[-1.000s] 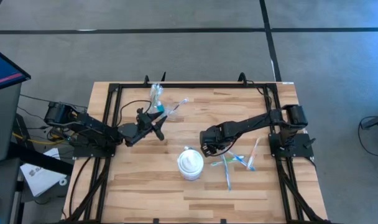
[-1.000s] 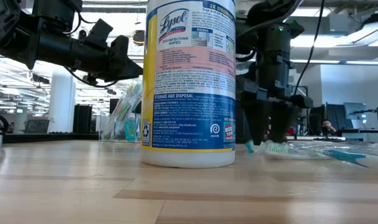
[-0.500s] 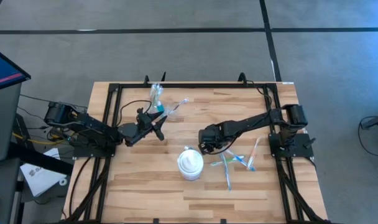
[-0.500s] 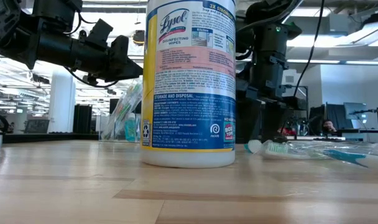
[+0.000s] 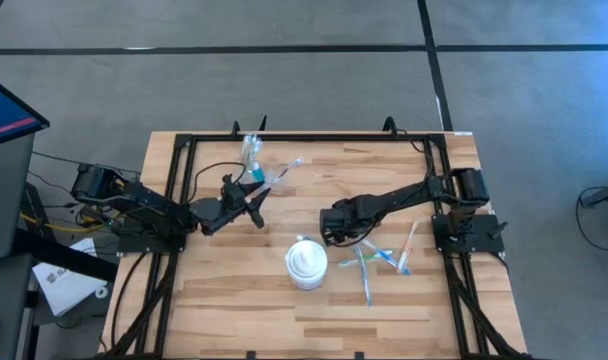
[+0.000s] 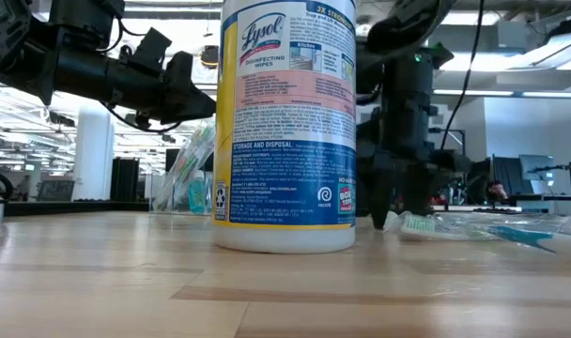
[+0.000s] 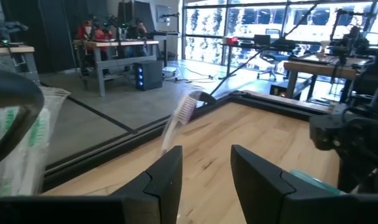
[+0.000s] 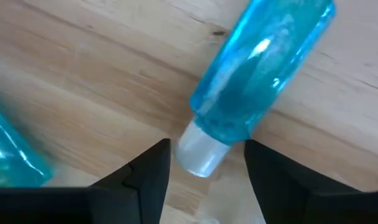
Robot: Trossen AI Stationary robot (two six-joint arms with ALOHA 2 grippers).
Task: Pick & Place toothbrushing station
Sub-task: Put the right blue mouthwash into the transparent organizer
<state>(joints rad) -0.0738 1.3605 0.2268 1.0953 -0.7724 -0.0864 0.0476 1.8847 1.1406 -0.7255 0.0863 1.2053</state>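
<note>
Low view, foreground: a Lysol wipes canister (image 6: 287,122) stands upright at frame centre on the wooden table (image 6: 267,291). In the high view it shows as a white round lid (image 5: 306,262) at lower centre of the table.

Just right of the canister in the low view, the right gripper (image 6: 391,202) is lowered to the table surface, next to a toothbrush head (image 6: 419,223) lying flat. In the high view the right gripper (image 5: 332,232) sits right of centre, at the left edge of a scatter of loose toothbrushes (image 5: 369,262), pastel green, blue and pink, lying on the bare wood.

Right wrist view: the two dark fingers (image 8: 153,171) stand apart, one on each side of the white cap of a blue tube (image 8: 251,65) lying flat on the table. No contact between fingers and cap is visible.

Further back, the left gripper (image 5: 252,203) hangs above the table at left centre of the high view. Left wrist view: its fingers (image 7: 170,180) are parted, with nothing between them.

Rear of table, upper left in the high view: a clear plastic cup (image 5: 250,152) holding toothbrushes, with a further toothbrush (image 5: 284,172) just beside it, near the left gripper. In the low view this cup (image 6: 190,174) appears behind the canister's left side.
</note>
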